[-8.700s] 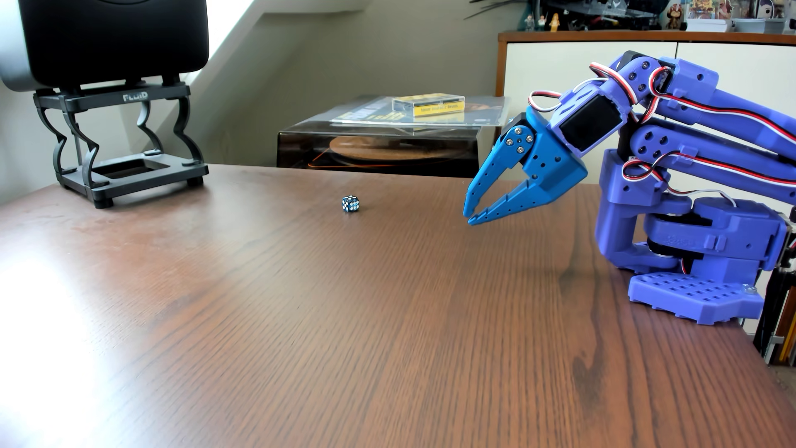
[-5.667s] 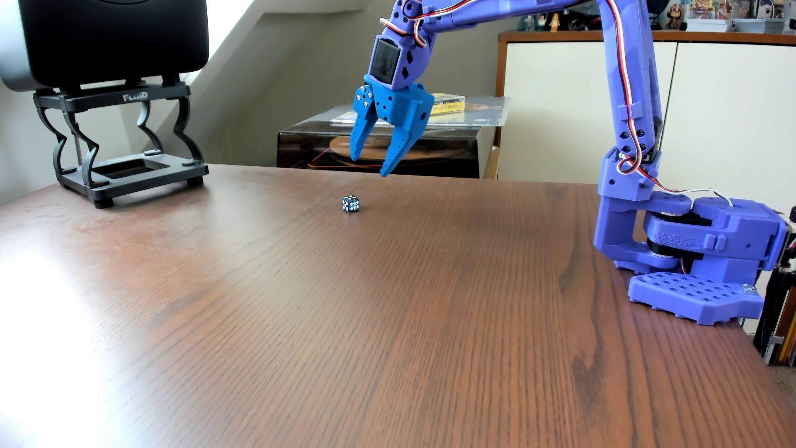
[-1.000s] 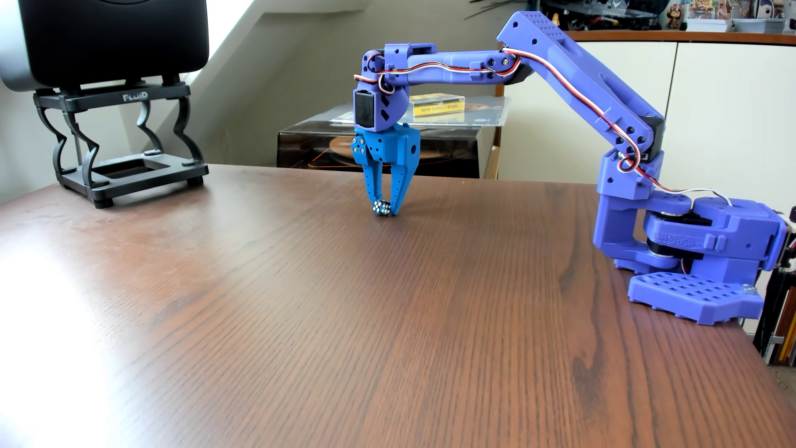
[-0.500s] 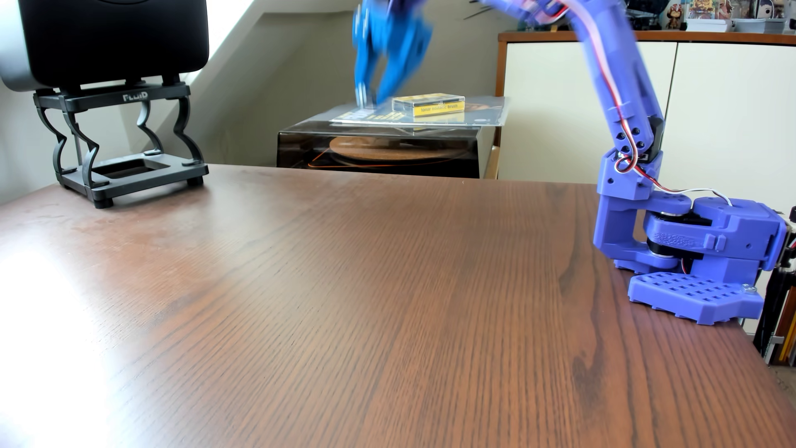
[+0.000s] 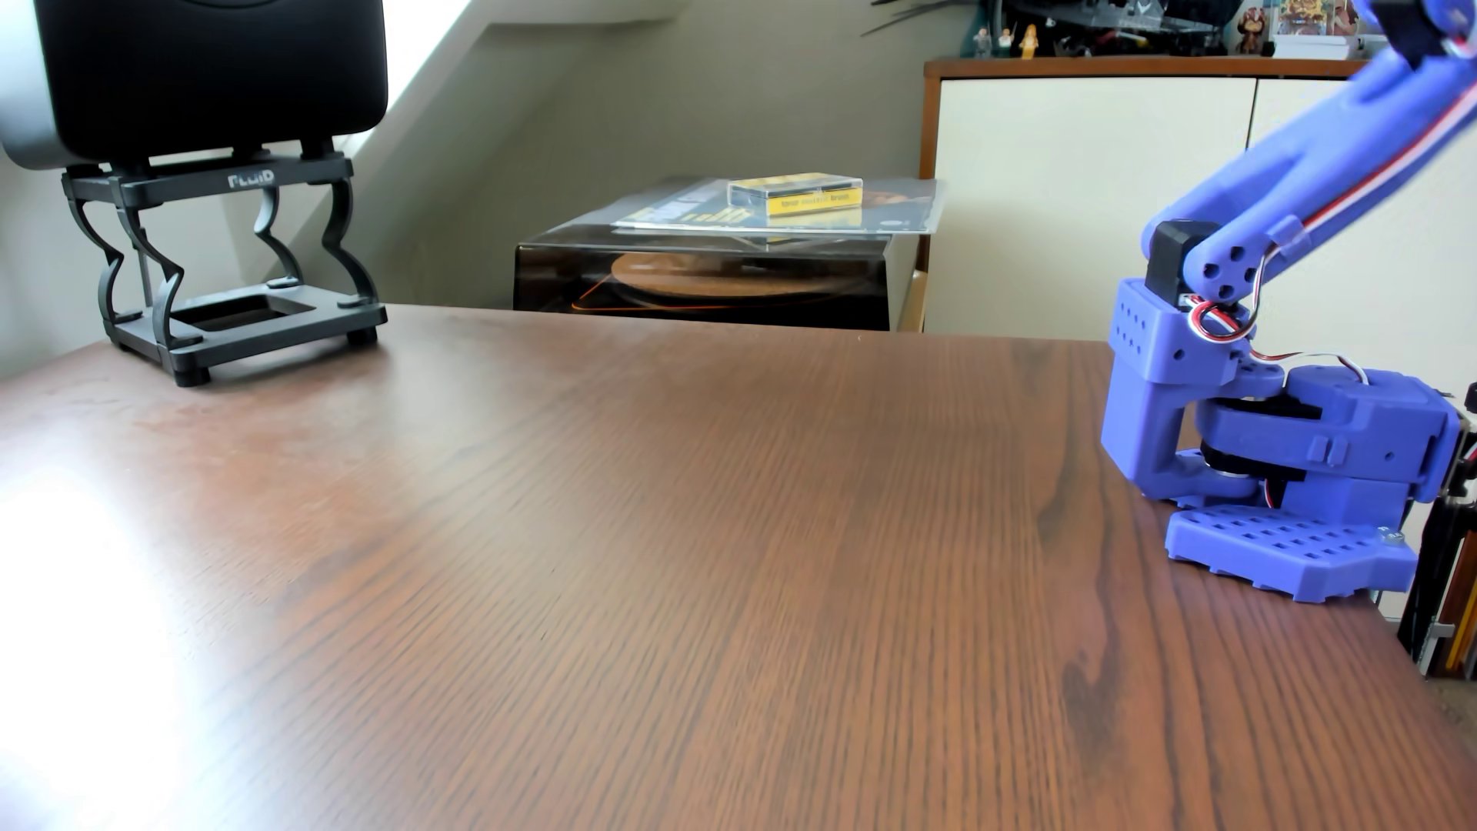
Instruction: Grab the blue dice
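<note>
Looking across your brown wood-grain desk point(image 5: 639, 559), you are seeing only the arm's base point(image 5: 1287, 479) and lower links at its right edge — fingers and blue dice are sitting out of frame, their state untellable.

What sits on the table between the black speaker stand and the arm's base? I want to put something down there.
Nothing: in the other view the wooden table is bare from the black speaker stand to the arm's base.

arm point(image 5: 1311, 180): periwinkle-blue printed plastic | red-white-black cables | perforated base point(image 5: 1287, 555) | black servo point(image 5: 1171, 252)
</note>
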Available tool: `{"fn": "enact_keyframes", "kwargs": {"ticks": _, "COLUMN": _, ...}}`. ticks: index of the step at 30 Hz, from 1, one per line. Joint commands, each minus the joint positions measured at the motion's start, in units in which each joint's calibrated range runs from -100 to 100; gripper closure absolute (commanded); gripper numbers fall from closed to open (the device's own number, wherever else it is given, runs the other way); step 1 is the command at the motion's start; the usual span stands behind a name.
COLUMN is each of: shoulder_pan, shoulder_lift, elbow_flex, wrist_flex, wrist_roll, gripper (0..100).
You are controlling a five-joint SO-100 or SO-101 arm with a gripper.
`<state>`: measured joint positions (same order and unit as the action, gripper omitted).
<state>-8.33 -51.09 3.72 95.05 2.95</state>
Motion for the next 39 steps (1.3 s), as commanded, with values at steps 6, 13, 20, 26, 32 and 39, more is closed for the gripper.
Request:
{"fn": "enact_keyframes", "kwargs": {"ticks": 6, "shoulder_pan": -0.75, "shoulder_lift": -13.17, "elbow_flex": 27.92, "wrist_flex": -11.46, "wrist_roll": 0.78, "gripper": 98}}
{"fn": "enact_keyframes", "kwargs": {"ticks": 13, "shoulder_pan": 0.47, "shoulder_lift": -13.50, "elbow_flex": 29.55, "wrist_flex": -13.94, "wrist_roll": 3.57, "gripper": 97}}
{"fn": "enact_keyframes", "kwargs": {"ticks": 20, "shoulder_pan": 6.61, "shoulder_lift": -12.41, "elbow_flex": 36.96, "wrist_flex": -18.13, "wrist_roll": 5.98, "gripper": 74}}
{"fn": "enact_keyframes", "kwargs": {"ticks": 26, "shoulder_pan": 11.60, "shoulder_lift": -15.01, "elbow_flex": 44.29, "wrist_flex": -19.76, "wrist_roll": 6.98, "gripper": 68}}
{"fn": "enact_keyframes", "kwargs": {"ticks": 32, "shoulder_pan": 11.69, "shoulder_lift": -18.36, "elbow_flex": 44.47, "wrist_flex": -19.76, "wrist_roll": 7.04, "gripper": 68}}
{"fn": "enact_keyframes", "kwargs": {"ticks": 39, "shoulder_pan": 12.18, "shoulder_lift": -18.44, "elbow_flex": 45.10, "wrist_flex": -19.76, "wrist_roll": 6.67, "gripper": 68}}
